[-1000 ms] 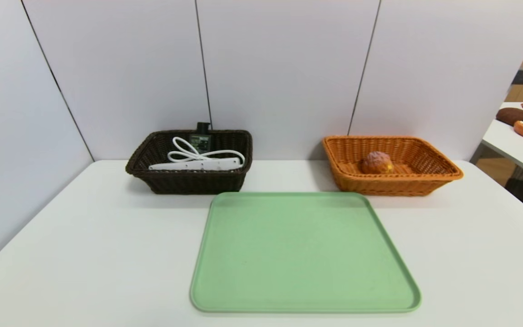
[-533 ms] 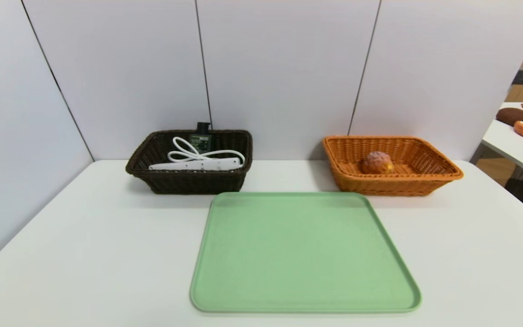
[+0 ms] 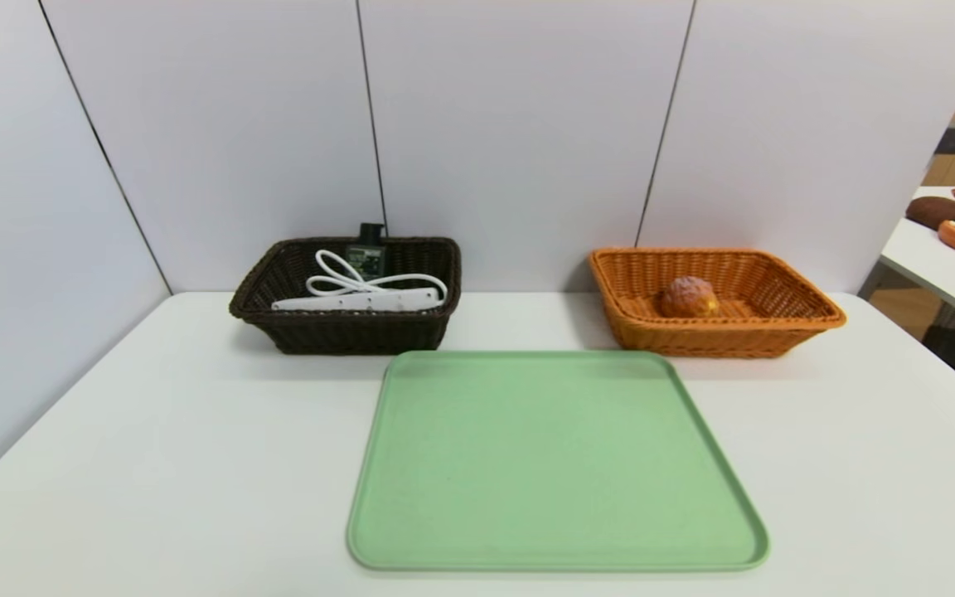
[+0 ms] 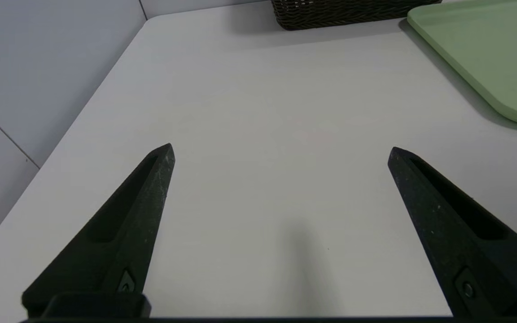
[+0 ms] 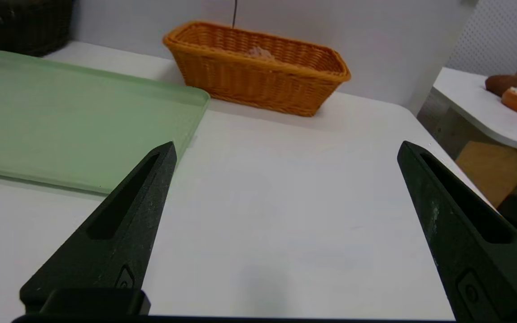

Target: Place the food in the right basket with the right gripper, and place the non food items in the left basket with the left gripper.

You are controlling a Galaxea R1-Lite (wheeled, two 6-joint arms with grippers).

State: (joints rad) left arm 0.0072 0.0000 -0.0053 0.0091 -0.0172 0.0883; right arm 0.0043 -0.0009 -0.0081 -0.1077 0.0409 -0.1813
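Already sorted: bun centre-right in orange basket, power strip lengthwise in dark basket; left hand, right hand spread empty, far off.

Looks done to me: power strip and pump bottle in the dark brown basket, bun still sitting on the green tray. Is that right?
Not quite. In the head view the bun lies inside the orange basket, not on the green tray, which holds nothing. The power strip and pump bottle are indeed in the dark brown basket.
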